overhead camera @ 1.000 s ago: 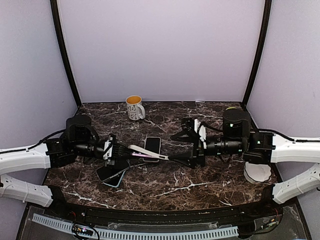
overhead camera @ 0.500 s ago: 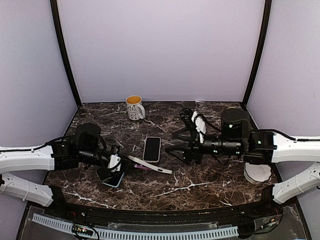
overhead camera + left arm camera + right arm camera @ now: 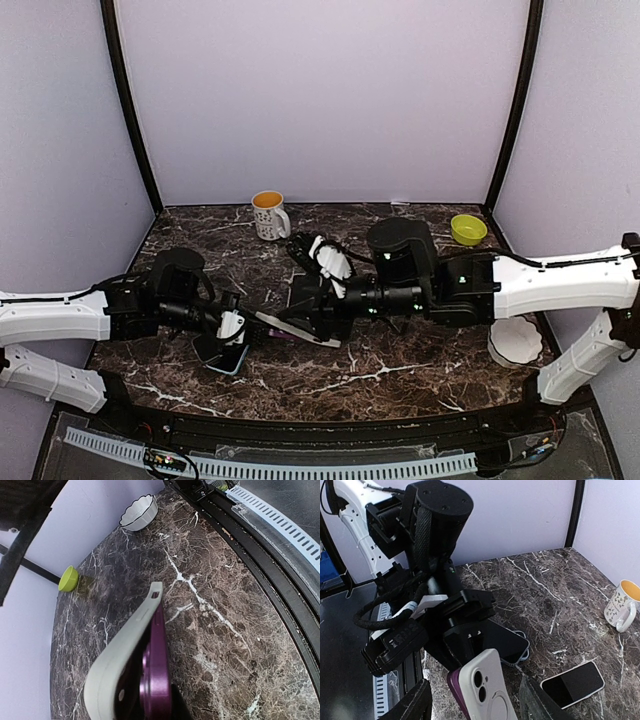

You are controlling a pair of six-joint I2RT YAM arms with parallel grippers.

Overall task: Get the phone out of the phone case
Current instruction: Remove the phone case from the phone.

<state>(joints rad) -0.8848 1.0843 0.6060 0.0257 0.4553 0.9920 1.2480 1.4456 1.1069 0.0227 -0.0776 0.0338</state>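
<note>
Clamping our left gripper [image 3: 232,326] on one end of the white soft phone case [image 3: 487,690], we are holding it above the dark marble table [image 3: 400,370] so our right gripper [image 3: 477,706], jaws standing apart astride the free end, can peel it. The purple phone [image 3: 156,680] is sitting inside, with open room below.

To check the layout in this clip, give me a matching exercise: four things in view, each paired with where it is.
Things:
1. mug
2. green bowl
3. white bowl
4. phone case

Places:
A. held by the left claw
B. far right corner
C. right edge, near side
D. far edge, left of middle

Pairs: 1-D, 2-B, 3-C, 4-A
</note>
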